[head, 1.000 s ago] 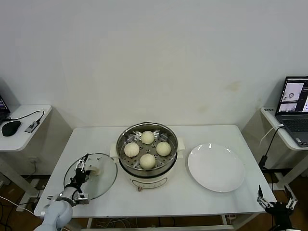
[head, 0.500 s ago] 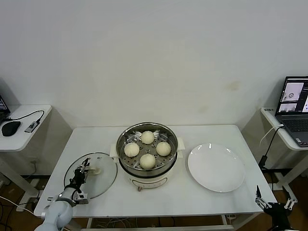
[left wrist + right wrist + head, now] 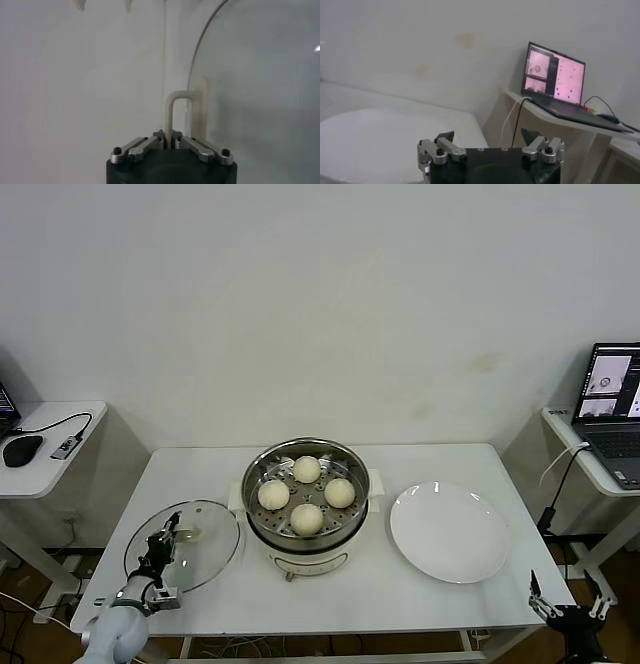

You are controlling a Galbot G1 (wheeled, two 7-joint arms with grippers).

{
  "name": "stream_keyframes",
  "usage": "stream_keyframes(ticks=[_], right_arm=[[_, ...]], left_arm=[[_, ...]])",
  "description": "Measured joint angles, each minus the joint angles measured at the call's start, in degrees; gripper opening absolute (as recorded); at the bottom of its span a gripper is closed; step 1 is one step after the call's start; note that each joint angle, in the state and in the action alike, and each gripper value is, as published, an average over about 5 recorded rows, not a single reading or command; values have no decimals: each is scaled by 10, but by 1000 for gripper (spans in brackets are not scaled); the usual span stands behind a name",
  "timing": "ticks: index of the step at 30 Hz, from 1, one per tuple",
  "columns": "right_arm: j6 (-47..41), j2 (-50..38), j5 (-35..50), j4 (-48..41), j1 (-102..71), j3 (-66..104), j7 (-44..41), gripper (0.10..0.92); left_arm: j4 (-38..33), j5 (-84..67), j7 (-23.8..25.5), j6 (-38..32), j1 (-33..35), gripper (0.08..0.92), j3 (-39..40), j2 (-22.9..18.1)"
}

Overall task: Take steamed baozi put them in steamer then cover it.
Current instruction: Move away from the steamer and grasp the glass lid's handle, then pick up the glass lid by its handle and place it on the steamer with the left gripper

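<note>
Four cream-white baozi [image 3: 307, 493] sit on the perforated tray inside the steel steamer [image 3: 306, 467] at the table's middle. The clear glass cover [image 3: 200, 549] lies flat at the table's front left. My left gripper [image 3: 168, 533] is shut on the cover's cream bar handle [image 3: 171, 112], seen clamped between the fingers in the left wrist view, with the glass [image 3: 260, 90] beside it. My right gripper [image 3: 565, 609] is open and empty, parked just off the table's front right corner.
A flat white plate [image 3: 448, 531] lies right of the steamer; it also shows in the right wrist view [image 3: 365, 135]. A side desk with a laptop [image 3: 612, 411] stands far right. Another side desk with a mouse [image 3: 22, 450] stands far left.
My left gripper has closed on the cover's handle. The right gripper has moved slightly sideways.
</note>
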Motion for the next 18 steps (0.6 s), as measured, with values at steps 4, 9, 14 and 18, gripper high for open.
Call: stream_keyframes(ticks=[4,9,14,18], right_arm=[[3,-4,-3,-1,0,-6,-3,823],[5,-10,-6,0,-2,-13,-6,823],[4,-13,-6,2,-2,-20,-7,823],[5,-11,-10,3,-1,-27,-7,823]], left_arm=[[-43,-3,1,20,20,149,-15,4],[-106,-8,13,50,47,149,-39,13],[-170,-23,35,83,66,149,-63,27],[-217,-39,55,108,71,149,-70,41]])
